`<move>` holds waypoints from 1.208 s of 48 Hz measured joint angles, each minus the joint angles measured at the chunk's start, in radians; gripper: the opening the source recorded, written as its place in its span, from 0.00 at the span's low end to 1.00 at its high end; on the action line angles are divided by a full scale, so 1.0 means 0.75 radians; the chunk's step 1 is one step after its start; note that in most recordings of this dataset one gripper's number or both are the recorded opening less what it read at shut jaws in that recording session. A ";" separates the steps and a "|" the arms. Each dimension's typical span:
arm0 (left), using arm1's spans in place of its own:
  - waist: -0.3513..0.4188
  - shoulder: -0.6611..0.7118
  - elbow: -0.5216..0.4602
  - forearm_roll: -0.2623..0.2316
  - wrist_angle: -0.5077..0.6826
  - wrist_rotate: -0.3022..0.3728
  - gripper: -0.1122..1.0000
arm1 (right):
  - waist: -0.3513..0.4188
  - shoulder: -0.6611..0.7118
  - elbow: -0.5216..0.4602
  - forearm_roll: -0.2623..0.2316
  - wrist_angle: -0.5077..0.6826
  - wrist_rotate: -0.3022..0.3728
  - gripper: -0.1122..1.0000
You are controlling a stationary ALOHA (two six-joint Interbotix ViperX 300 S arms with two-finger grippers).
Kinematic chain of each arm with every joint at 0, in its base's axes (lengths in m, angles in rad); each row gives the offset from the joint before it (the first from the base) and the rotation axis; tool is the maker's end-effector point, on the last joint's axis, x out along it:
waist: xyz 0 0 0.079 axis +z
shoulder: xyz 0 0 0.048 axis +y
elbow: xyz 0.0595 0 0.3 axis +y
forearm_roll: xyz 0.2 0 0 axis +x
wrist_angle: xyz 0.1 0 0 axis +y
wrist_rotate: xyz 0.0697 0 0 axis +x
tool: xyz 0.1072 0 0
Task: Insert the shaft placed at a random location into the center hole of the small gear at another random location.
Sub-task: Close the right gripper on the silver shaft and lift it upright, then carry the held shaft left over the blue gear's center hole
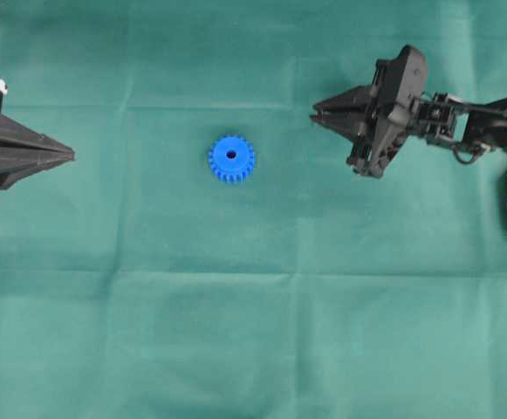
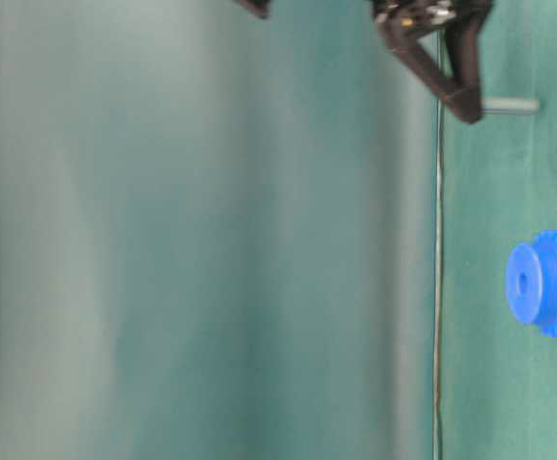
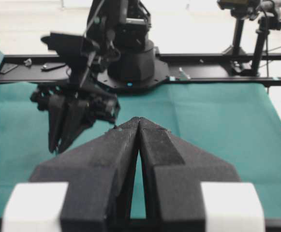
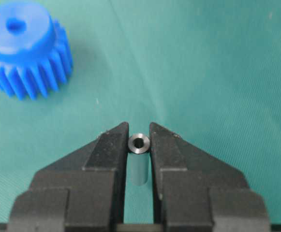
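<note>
A green cloth (image 1: pixel 253 332) covers the table. The right gripper (image 4: pixel 140 140) clamps the shaft (image 4: pixel 140 144) between its fingertips, well apart from the small gear (image 1: pixel 231 158); the left gripper (image 3: pixel 138 122) rests with fingers together.

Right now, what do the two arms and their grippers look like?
Both grippers are matte black, with wedge-shaped fingers tapering to narrow tips. The left gripper has white blocks at the finger bases. The right gripper sits on a black arm with exposed black cables near the wrist.
</note>
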 measured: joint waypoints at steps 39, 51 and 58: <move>0.000 0.000 0.000 0.002 0.012 0.002 0.10 | 0.037 -0.182 -0.100 -0.012 0.264 -0.004 0.22; 0.000 0.000 0.000 0.000 0.012 0.002 0.10 | 0.112 -0.072 -0.231 -0.012 0.266 -0.002 0.22; 0.000 0.000 0.000 0.000 0.012 0.002 0.10 | 0.149 -0.006 -0.317 -0.012 0.266 -0.004 0.22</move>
